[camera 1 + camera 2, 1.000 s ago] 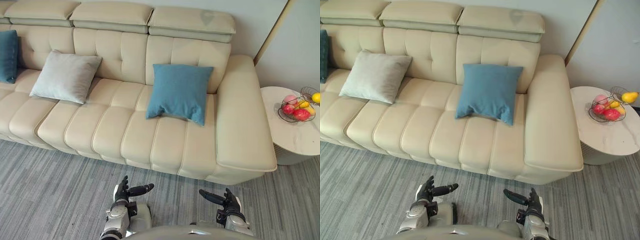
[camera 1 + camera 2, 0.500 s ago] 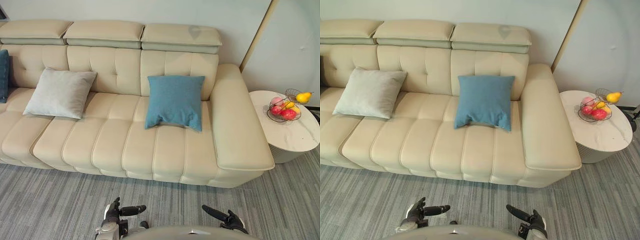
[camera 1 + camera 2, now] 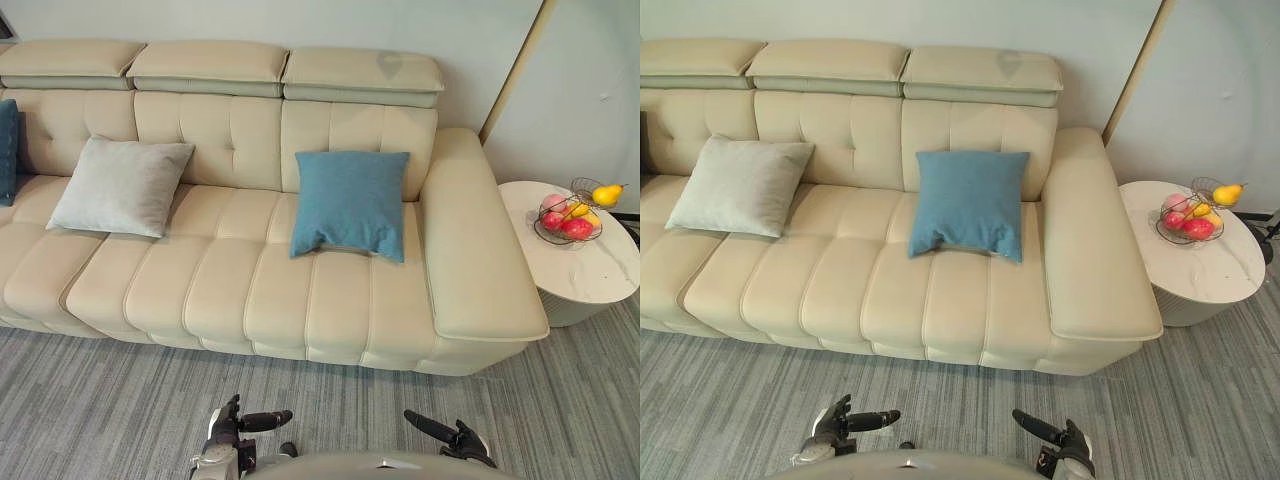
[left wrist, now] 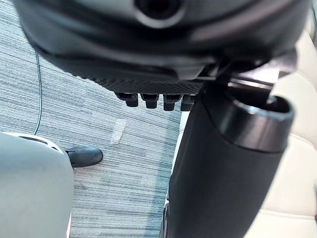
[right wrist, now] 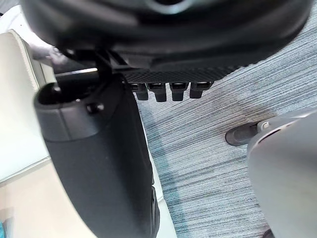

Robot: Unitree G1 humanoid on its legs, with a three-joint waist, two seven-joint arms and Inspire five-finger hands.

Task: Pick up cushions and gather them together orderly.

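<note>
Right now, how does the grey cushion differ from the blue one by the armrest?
The grey cushion is pale and lies skewed, further left; the blue cushion is darker, sits square-on, nearer the armrest. Both are square and lean on the sofa's backrest.

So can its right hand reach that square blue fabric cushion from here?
Probably not yet: the right hand hangs over grey carpet, well short of the blue cushion; nothing blocks the way.
</note>
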